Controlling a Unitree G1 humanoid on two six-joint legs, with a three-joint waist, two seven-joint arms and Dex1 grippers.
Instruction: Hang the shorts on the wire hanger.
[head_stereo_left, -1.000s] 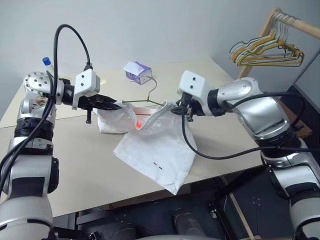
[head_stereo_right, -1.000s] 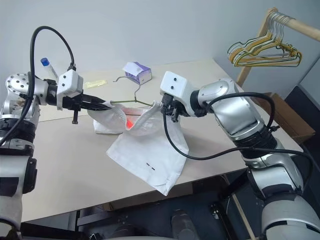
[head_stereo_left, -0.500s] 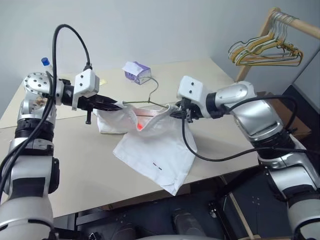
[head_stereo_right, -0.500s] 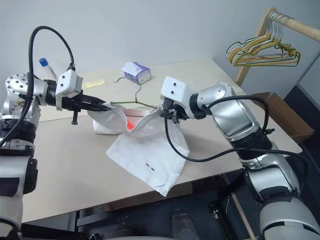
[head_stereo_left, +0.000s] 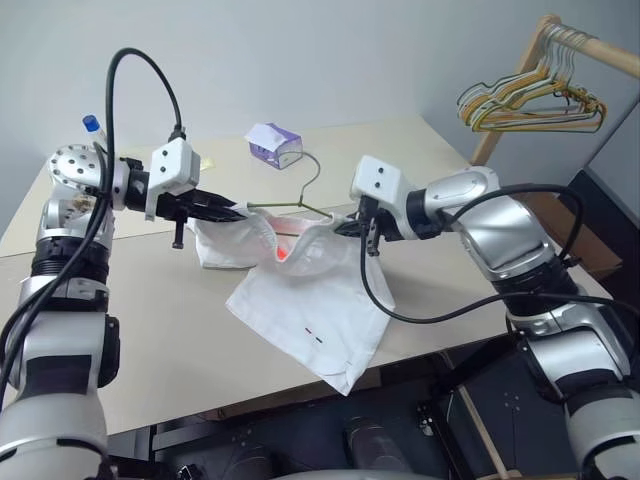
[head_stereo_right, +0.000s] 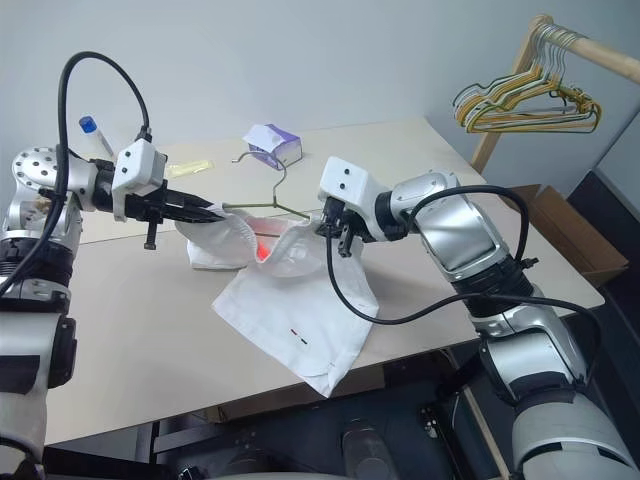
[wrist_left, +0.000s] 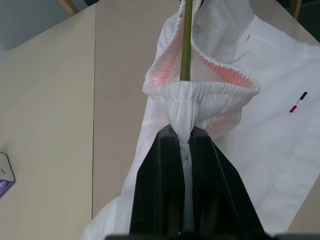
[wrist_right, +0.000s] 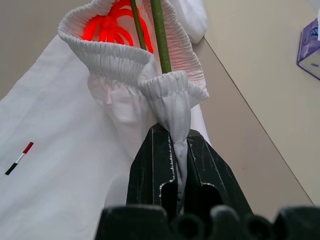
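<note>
The white shorts (head_stereo_left: 310, 312) hang by their gathered waistband between my two grippers, and the legs drape down onto the table (head_stereo_left: 150, 320). My left gripper (head_stereo_left: 238, 211) is shut on the left end of the waistband (wrist_left: 184, 117). Pinched in my shut right gripper (head_stereo_left: 347, 227) is the waistband's right end (wrist_right: 172, 95). The olive-green wire hanger (head_stereo_left: 290, 205) runs inside the open waistband from one gripper to the other, and its silvery hook (head_stereo_left: 312, 165) rises above the cloth. A small dark-and-red mark (head_stereo_left: 313, 334) shows on one leg.
A white-and-purple tissue pack (head_stereo_left: 274, 146) lies on the far side of the table. A blue-capped bottle (head_stereo_left: 92, 125) stands at the far left. A bunch of yellowish hangers (head_stereo_left: 530, 100) hangs from a wooden rack at the right. The shorts' lowest corner hangs a little over the table's near edge (head_stereo_left: 250, 395).
My right gripper has shut on the right end of the waistband. The left gripper has held still, and the hanger has shifted a little.
</note>
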